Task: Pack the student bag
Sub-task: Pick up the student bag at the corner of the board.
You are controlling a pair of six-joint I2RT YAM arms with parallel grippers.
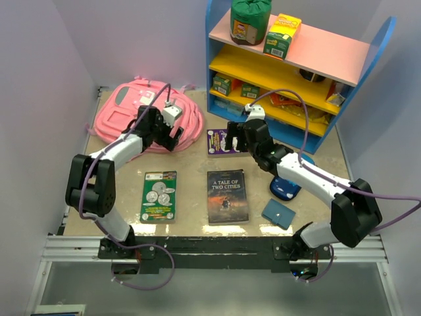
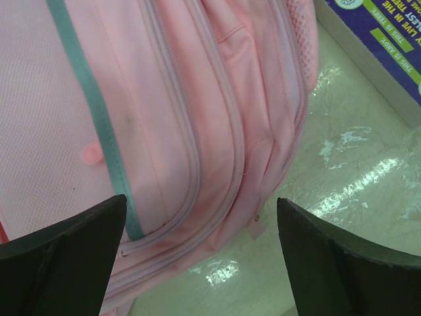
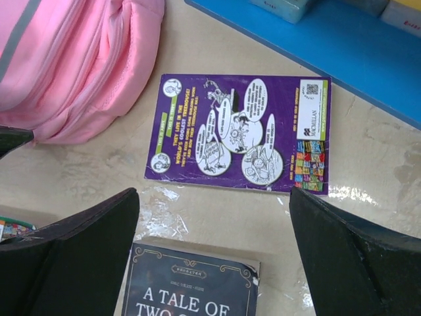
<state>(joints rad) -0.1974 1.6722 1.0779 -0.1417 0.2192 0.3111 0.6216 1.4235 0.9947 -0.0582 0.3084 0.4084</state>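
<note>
The student bag (image 1: 138, 112), a soft pink backpack, lies flat at the back left of the table. My left gripper (image 1: 173, 139) hovers open over its near right edge, with nothing between the fingers. The left wrist view shows the bag (image 2: 197, 118) with its zip lines under the open gripper (image 2: 200, 204). My right gripper (image 1: 234, 139) is open above a purple book (image 1: 221, 142). The right wrist view has that purple book (image 3: 243, 131) just beyond the open gripper (image 3: 214, 194) and the bag (image 3: 72, 59) at top left.
A dark book titled A Tale of Two Cities (image 1: 227, 195) and a green book (image 1: 159, 195) lie near the front. A small blue notebook (image 1: 278, 213) and a blue object (image 1: 286, 188) sit at the right. A coloured shelf (image 1: 296, 72) with boxes stands at the back right.
</note>
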